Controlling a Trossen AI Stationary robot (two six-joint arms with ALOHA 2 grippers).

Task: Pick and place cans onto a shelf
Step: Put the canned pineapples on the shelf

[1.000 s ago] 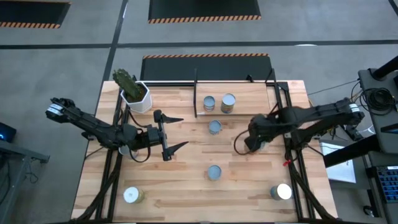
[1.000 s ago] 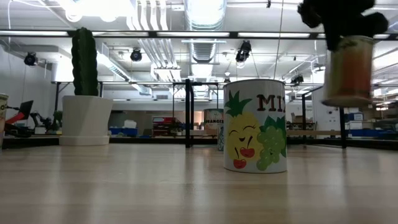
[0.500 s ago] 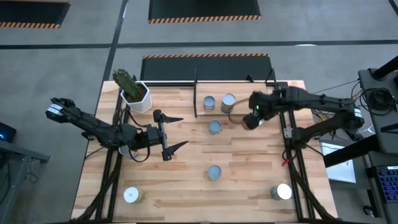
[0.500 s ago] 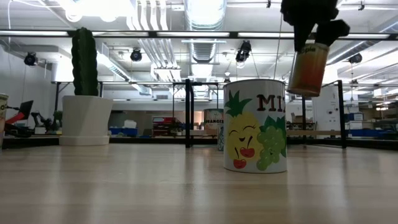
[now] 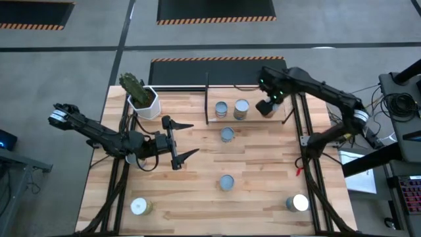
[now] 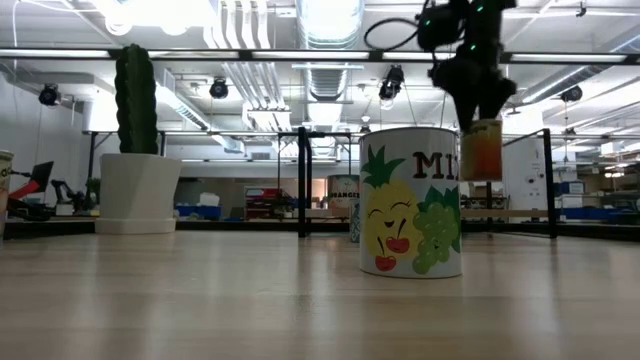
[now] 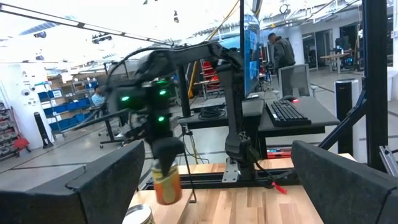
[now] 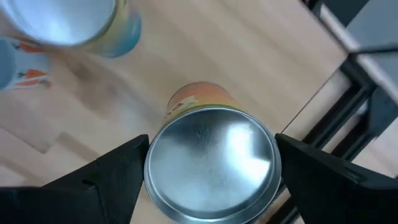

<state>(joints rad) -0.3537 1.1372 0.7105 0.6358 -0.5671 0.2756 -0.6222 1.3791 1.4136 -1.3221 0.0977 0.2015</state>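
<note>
My right gripper (image 5: 268,105) hangs over the right part of the shelf (image 5: 256,93) at the table's far side, shut on an orange-labelled can (image 8: 211,165), which also shows in the low view as a can (image 6: 482,150) in the air. Two cans (image 5: 222,108) (image 5: 241,108) stand on the shelf's left part. Other cans stand on the table: one (image 5: 227,134) before the shelf, one (image 5: 226,182) in the middle, one (image 5: 138,207) near left, one (image 5: 297,203) near right. My left gripper (image 5: 185,141) is open over the table's left half, touching nothing. My right gripper pinches the orange-labelled can between its two fingers (image 8: 118,174), one on each opposite side of the wall just below the silvery top rim (image 8: 155,180). The fingers come steeply from above, pointing down. The can hangs upright, clear of the shelf board.
A white pot with a cactus (image 5: 141,99) stands at the far left corner. Black posts and frame bars (image 5: 293,105) edge the shelf. A fruit-printed can (image 6: 412,202) stands close in the low view. Bare wood lies between the middle cans and the table's edges.
My right gripper has carried the orange-labelled can from the table's right middle toward the far edge, to above the shelf's right part, rolling its wrist on the way. The can has stayed upright and in the air.
</note>
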